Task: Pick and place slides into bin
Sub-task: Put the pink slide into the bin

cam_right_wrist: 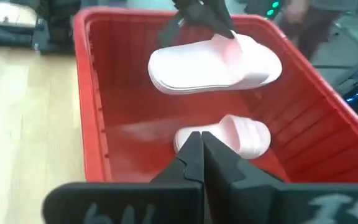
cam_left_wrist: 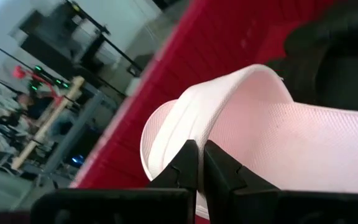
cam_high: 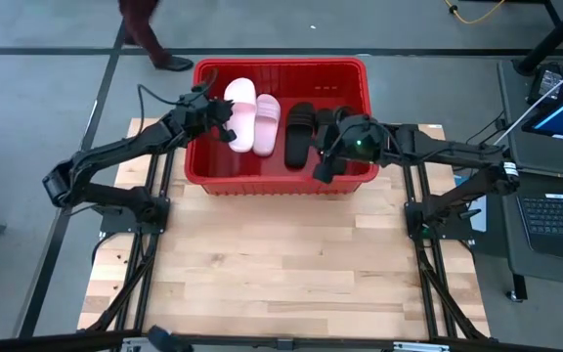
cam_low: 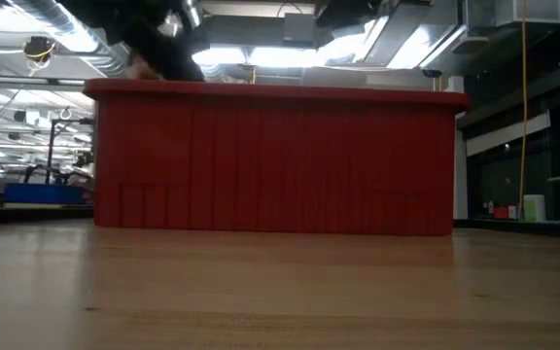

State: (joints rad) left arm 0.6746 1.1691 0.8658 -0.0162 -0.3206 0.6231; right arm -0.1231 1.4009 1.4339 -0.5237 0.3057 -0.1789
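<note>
Slides sit almost all inside the bin (cam_high: pixel 208 70): one pink slide (cam_high: pixel 267 125) lies on the floor, two black slides (cam_high: pixel 301 132) lie beside it toward the right arm's side, and a second pink slide (cam_high: pixel 239 112) hangs above the floor on the left arm's side. Left gripper (cam_high: pixel 225 117) is clenched on this raised pink slide; the left wrist view shows its fingers pinched together at the edge of the pale strap, and the right wrist view shows the slide (cam_right_wrist: pixel 216 65) lifted clear over the resting pink slide (cam_right_wrist: pixel 225 140). Right gripper (cam_high: pixel 325 166) is closed on nothing and hovers over the bin's inside, close to the black slides, its fingers pressed together in its own wrist view. The low view shows only the bin's near wall (cam_low: pixel 275 160) on the wooden table (cam_high: pixel 281 274), with the arms dark above its rim. Judged from this layout, the step in hand is the placing of the last slide. The next move calls for a short descent of the left gripper toward the open floor beside the resting pink slide, then a release, with care that the slide does not catch the rim.
</note>
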